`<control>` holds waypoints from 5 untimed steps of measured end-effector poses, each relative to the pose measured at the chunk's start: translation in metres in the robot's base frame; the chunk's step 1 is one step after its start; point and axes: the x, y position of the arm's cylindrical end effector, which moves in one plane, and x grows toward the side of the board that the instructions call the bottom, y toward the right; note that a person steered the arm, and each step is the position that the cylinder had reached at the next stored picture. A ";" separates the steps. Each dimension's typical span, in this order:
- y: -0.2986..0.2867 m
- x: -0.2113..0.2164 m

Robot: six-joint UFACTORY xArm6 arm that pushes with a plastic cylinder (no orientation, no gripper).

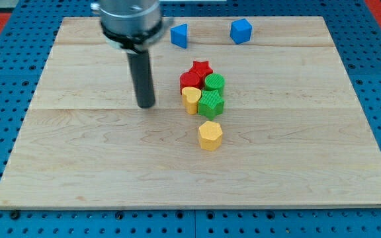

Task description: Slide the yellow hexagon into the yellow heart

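Observation:
The yellow hexagon point(210, 135) sits alone near the board's middle, just below a cluster of blocks. The yellow heart point(190, 99) is at the cluster's lower left, a short gap up and to the left of the hexagon. My tip point(146, 105) rests on the board to the left of the heart, apart from every block. The rod rises from it to the arm's dark mount at the view's top.
The cluster also holds a red star point(201, 69), a red block point(188, 81), a green cylinder point(215, 83) and a green star-like block point(211, 104) touching the heart's right side. Two blue blocks point(179, 35) point(241, 30) sit near the wooden board's point(78, 165) top edge.

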 end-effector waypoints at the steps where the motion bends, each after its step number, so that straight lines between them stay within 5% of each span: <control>1: 0.059 -0.076; 2: 0.123 -0.132; 5: 0.124 -0.009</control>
